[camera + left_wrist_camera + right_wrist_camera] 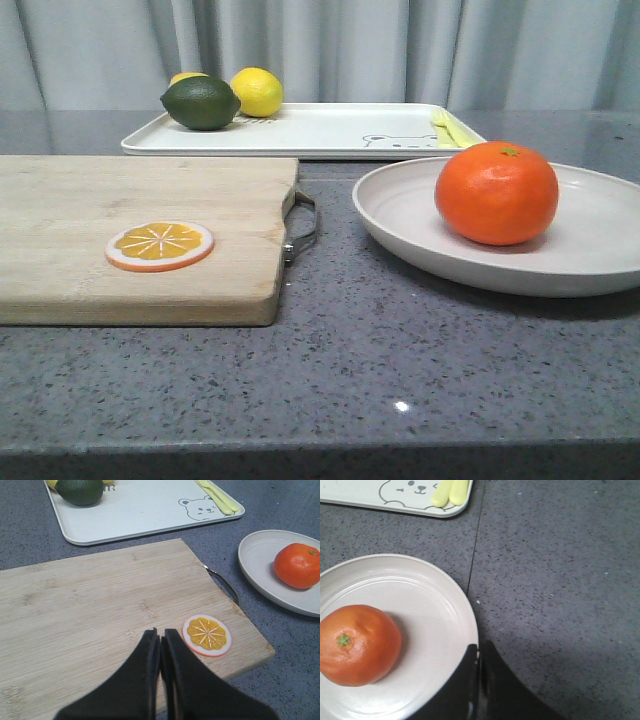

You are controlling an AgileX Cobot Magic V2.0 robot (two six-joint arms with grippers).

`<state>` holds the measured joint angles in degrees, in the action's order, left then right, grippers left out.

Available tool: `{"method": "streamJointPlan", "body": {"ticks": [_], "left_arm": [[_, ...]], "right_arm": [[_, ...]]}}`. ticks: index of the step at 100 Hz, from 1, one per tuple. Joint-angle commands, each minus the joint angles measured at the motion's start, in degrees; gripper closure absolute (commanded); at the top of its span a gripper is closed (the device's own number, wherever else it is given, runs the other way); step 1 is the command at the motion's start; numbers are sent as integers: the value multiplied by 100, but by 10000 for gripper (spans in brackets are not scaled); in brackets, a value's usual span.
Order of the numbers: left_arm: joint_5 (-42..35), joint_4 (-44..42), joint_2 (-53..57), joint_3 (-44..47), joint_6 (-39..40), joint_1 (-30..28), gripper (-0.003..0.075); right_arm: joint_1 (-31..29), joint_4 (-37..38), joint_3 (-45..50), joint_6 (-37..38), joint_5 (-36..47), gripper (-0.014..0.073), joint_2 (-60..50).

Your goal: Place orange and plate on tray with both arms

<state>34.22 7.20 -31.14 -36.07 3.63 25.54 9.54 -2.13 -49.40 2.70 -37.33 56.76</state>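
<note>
The orange [497,193] [298,565] [357,645] rests on the off-white plate [600,250] [260,565] [435,605] at the right of the table. Behind it lies the white tray [320,130] [145,510] [350,495] with the bear drawing. My right gripper [480,647] hovers empty and nearly shut over the plate's rim. My left gripper [161,635] hovers shut and empty over the wooden cutting board [120,200] [90,605]. Neither gripper shows in the front view.
An orange slice [160,245] [206,635] lies on the board near its metal handle [305,225]. The tray holds a lime [200,103] [80,491] and a lemon [257,91] at its left end, and yellow utensils [445,128] [451,491] at its right end.
</note>
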Motion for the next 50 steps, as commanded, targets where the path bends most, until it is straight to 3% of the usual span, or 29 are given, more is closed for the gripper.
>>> {"method": "streamJointPlan", "body": {"ticks": [1,27,50], "left_arm": [[-416,17,-14,-162,52,-21,739],[-416,17,-14,-162,52,-21,739],[-416,17,-14,-162,52,-21,739]], "right_arm": [[110,-34,-359,-63,185,488,285],[142,-82,-787,-63,-479,239,1153],[142,-86,-845,-63,-839,216,1631]]}}
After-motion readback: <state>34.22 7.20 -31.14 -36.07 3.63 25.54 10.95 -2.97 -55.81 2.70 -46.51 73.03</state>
